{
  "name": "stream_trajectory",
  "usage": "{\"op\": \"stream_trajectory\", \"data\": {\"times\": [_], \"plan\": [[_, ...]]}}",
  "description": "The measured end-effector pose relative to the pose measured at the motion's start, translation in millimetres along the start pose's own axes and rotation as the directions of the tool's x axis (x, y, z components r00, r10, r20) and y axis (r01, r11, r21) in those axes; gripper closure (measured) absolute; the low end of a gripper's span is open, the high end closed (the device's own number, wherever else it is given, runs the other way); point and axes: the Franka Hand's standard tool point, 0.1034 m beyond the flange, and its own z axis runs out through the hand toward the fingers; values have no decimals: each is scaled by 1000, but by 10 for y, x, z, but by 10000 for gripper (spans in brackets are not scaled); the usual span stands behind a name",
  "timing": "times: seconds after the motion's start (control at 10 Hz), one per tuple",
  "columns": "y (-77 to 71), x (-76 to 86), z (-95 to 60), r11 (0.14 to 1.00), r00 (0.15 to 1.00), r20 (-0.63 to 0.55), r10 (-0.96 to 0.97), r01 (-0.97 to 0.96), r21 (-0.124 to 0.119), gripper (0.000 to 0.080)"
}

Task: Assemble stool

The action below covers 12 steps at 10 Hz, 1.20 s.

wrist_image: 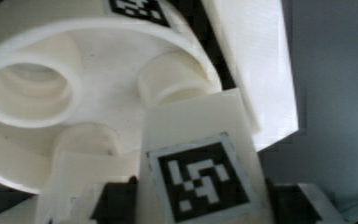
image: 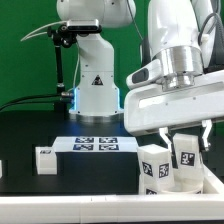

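My gripper (image: 186,143) hangs at the exterior view's right, shut on a white stool leg (image: 187,156) with a black-and-white tag on its face. The leg rests against the white seat disc (image: 154,168), which also bears a tag and lies flat, underside up, on the black table. In the wrist view the tagged leg (wrist_image: 197,170) sits between my dark fingers (wrist_image: 311,203), with the gripper (wrist_image: 208,208) closed on its sides. Behind it lies the seat's underside (wrist_image: 69,70) with round sockets and a raised rim; the leg's far end is at one socket.
A loose white leg (image: 45,158) lies at the exterior view's left. The marker board (image: 95,144) lies flat mid-table before the arm's white base (image: 95,92). Another small white part (image: 2,168) shows at the left edge. A black cable (image: 30,98) runs behind.
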Motion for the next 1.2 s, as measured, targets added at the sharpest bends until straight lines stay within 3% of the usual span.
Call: {"op": "stream_trajectory", "data": {"times": [0.5, 0.6, 0.7, 0.8, 1.2], "plan": [[12, 31, 12, 1000, 1000, 3, -31, 31, -2, 469], [12, 32, 12, 999, 999, 3, -34, 34, -2, 250], [13, 31, 13, 999, 999, 3, -36, 36, -2, 250], [13, 31, 13, 999, 999, 3, -38, 38, -2, 168], [13, 31, 13, 999, 999, 3, -51, 51, -2, 150]]}}
